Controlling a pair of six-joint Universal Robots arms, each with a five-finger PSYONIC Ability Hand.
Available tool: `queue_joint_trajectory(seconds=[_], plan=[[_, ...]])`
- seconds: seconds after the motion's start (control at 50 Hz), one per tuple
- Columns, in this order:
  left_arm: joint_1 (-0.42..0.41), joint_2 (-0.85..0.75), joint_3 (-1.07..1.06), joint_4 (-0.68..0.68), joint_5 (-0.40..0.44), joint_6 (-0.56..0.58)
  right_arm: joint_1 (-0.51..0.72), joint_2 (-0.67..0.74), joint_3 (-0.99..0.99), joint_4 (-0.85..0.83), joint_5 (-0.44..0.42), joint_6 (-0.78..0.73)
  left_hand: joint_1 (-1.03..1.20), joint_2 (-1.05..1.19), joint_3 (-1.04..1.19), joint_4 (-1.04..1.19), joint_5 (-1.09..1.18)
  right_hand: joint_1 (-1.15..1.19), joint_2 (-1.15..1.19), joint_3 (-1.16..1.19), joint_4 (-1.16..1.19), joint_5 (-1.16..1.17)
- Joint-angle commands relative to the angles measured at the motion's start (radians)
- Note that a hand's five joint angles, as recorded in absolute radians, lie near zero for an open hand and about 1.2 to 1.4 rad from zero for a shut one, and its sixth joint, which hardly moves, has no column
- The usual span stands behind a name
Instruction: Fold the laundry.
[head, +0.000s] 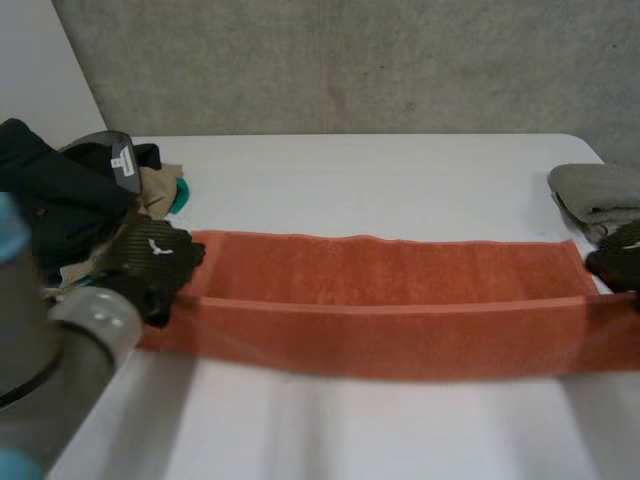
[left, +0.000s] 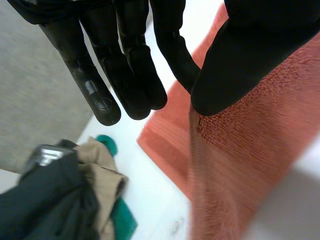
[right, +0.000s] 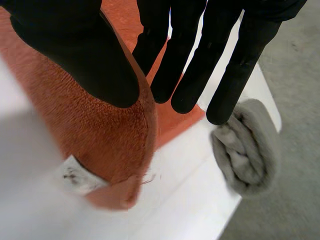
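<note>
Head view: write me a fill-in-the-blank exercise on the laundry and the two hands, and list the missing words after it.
1. The left hand and the right hand each pinch one end of the long ___ towel.
2. The folded cloth beside the right hand is ___ in colour.
3. The pile of clothes lies beside the ___ hand.

Missing words: orange; grey; left.

Bright, soft, even light falls across the white table (head: 400, 180) and orange towel (head: 400, 290)
</note>
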Motion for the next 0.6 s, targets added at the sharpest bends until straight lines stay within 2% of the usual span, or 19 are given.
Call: queue_joint_trajectory(seconds=[0.02,0.12,0.18,0.26,0.28,0.32,0.36,0.4,0.5,0.6], plan=[[0.0,-0.323,0.238,0.048,-0.008,-0.002,0.12,0.23,-0.127,-0.183,0.177,0.027,0.245,0.198,0.203,0.195,0.242,0.266,0.21,0.201,0.197,0.216],[0.001,-0.486,0.517,0.048,-0.01,0.052,0.15,0.387,-0.333,-0.314,0.21,0.031,0.245,0.198,0.203,0.195,0.242,0.266,0.21,0.201,0.197,0.216],[-0.002,-0.544,0.744,0.056,-0.001,0.115,0.163,0.422,-0.446,-0.397,0.208,0.047,0.245,0.198,0.203,0.195,0.242,0.266,0.21,0.201,0.197,0.216],[0.003,-0.577,1.039,0.126,-0.005,0.133,0.172,0.433,-0.593,-0.625,0.208,0.105,0.245,0.198,0.203,0.195,0.242,0.266,0.21,0.201,0.197,0.216],[0.0,-0.578,1.13,0.176,-0.005,0.13,0.18,0.426,-0.628,-0.738,0.21,0.143,0.245,0.198,0.203,0.195,0.242,0.266,0.21,0.201,0.197,0.216],[0.004,-0.57,1.194,0.232,-0.008,0.126,0.189,0.41,-0.641,-0.849,0.207,0.185,0.245,0.198,0.203,0.195,0.242,0.266,0.21,0.201,0.197,0.216],[0.0,-0.563,1.243,0.307,-0.01,0.117,0.196,0.374,-0.641,-0.97,0.21,0.231,0.245,0.198,0.203,0.195,0.242,0.266,0.21,0.201,0.197,0.216],[0.003,-0.552,1.246,0.345,-0.01,0.112,0.201,0.358,-0.638,-1.007,0.208,0.252,0.245,0.198,0.203,0.195,0.242,0.266,0.21,0.201,0.197,0.216],[0.004,-0.506,1.213,0.369,-0.011,0.072,0.218,0.346,-0.633,-0.971,0.214,0.271,0.245,0.198,0.203,0.195,0.242,0.266,0.21,0.201,0.197,0.216],[0.023,-0.468,1.021,0.364,-0.01,-0.005,0.252,0.347,-0.597,-0.906,0.216,0.291,0.245,0.198,0.203,0.195,0.242,0.266,0.21,0.201,0.197,0.216]])
